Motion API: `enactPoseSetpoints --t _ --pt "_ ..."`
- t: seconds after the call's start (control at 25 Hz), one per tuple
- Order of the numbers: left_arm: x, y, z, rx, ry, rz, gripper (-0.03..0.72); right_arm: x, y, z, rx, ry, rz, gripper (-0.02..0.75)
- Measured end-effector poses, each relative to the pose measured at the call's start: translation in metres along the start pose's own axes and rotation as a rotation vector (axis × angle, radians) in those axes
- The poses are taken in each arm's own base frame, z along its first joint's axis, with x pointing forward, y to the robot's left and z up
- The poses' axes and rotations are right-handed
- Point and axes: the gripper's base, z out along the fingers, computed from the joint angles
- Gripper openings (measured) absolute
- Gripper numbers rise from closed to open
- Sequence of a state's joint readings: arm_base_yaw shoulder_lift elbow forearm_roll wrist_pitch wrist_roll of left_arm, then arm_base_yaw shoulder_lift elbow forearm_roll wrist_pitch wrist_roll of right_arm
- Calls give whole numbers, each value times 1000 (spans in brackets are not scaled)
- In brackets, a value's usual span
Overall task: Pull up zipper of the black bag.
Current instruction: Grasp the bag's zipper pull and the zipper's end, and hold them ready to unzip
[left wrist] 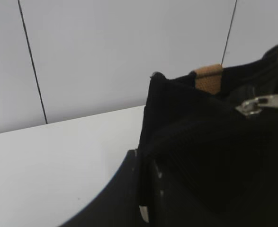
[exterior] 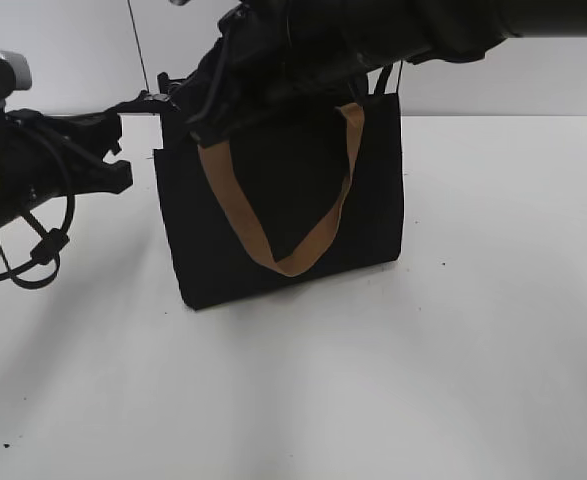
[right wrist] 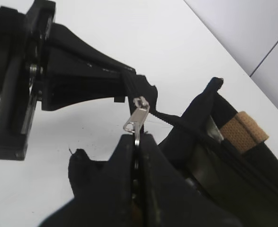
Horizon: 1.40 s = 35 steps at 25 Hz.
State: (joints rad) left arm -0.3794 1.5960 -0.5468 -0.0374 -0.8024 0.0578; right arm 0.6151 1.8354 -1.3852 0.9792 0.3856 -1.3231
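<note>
Right gripper (right wrist: 137, 139) has its jaws closed on the silver pull tab (right wrist: 138, 120) of the zipper (right wrist: 176, 122). Beyond it, left gripper (right wrist: 129, 85) appears clamped on the fabric zipper end of the black bag (exterior: 283, 200), which stands upright on the white table (exterior: 423, 380).

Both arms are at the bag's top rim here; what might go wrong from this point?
1. The right gripper pinches only the tip of the small metal pull tab, so it may slip free under tension.
2. The left gripper holds just the fabric end of the zipper; if that slips, the black bag could tip or drag on the table.
3. The tan strap handle hangs loose and could snag.
</note>
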Motion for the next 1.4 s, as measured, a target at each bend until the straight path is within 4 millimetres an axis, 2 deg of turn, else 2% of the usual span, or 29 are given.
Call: enactPoseSetpoints --t 0.16,0.64,1.08,1.24,1.4 --pt "7 -2 3 14 23 14 17 -2 0 -3 2 -6 14 -8" --pt "5 -2 3 22 1 21 17 -6 -2 -7 33 -23 123 -10" --pt "6 -1 3 6 6 7 17 2 -2 2 21 -1 158 -6" --pt "7 0 3 2 16 5 15 10 -2 12 13 24 187 14" --pt "7 0 3 2 21 5 15 11 -2 13 12 27 196 35"
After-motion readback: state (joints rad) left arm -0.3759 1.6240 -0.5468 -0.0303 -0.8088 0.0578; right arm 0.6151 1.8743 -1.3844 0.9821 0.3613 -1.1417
